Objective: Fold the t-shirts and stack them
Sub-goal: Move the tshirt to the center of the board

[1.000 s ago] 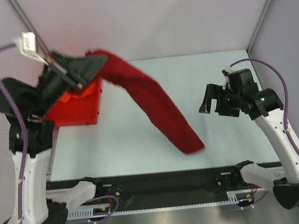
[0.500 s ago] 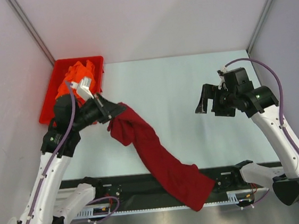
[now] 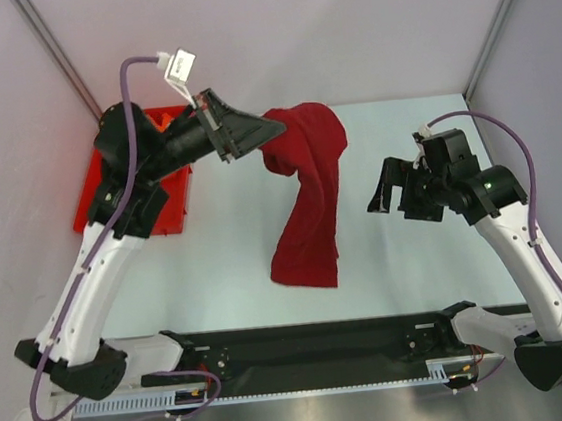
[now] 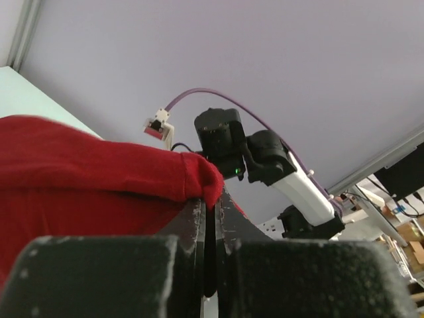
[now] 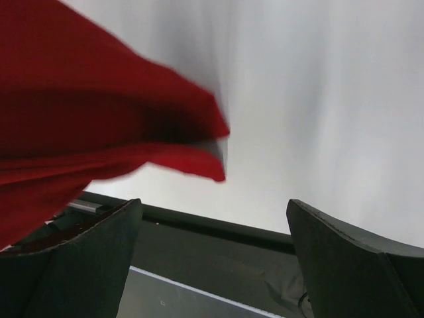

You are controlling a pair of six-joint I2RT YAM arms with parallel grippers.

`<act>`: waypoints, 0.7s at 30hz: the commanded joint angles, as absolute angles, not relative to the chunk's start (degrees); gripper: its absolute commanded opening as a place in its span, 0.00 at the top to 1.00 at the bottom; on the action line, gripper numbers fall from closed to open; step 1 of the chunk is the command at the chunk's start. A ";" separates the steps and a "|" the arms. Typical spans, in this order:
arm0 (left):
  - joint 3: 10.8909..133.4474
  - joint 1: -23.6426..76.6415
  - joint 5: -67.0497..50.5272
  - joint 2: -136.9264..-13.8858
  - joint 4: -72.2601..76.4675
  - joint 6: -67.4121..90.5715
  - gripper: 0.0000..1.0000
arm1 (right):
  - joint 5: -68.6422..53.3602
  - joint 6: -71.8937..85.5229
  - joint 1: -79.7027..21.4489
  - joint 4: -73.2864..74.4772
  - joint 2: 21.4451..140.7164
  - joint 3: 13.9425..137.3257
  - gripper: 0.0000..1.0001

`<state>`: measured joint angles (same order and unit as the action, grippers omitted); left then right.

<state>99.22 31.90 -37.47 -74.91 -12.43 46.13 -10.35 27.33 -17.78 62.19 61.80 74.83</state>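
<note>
My left gripper (image 3: 274,129) is shut on the maroon t-shirt (image 3: 306,198) and holds it high over the table's back middle. The shirt hangs down in a long bunch, its lower end near the table. In the left wrist view the maroon cloth (image 4: 93,172) is pinched between the closed jaws. My right gripper (image 3: 384,192) is open and empty, to the right of the hanging shirt. The shirt's lower edge (image 5: 79,132) shows blurred in the right wrist view. A scrap of the orange t-shirt (image 3: 162,123) shows in the red bin behind the left arm.
The red plastic bin (image 3: 154,199) stands at the table's back left, partly behind my left arm. A black rail (image 3: 315,338) runs along the table's near edge. Metal frame posts rise at the back corners.
My left gripper swung right and a little down with the maroon shirt, from high at the left to high at the back middle. The shirt's tail came off the front rail. The right arm barely moved.
</note>
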 commanded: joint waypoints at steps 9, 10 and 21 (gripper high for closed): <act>62.32 25.50 -5.66 -46.50 -41.10 32.97 0.43 | -12.92 27.77 -20.12 57.23 63.89 71.02 0.01; 61.44 24.71 -2.41 -46.41 -44.09 33.22 0.36 | -13.18 27.86 -20.56 56.69 64.42 70.75 0.01; 59.60 22.94 6.48 -46.04 -50.82 34.73 0.24 | -12.66 28.74 -34.09 41.58 83.55 70.40 0.22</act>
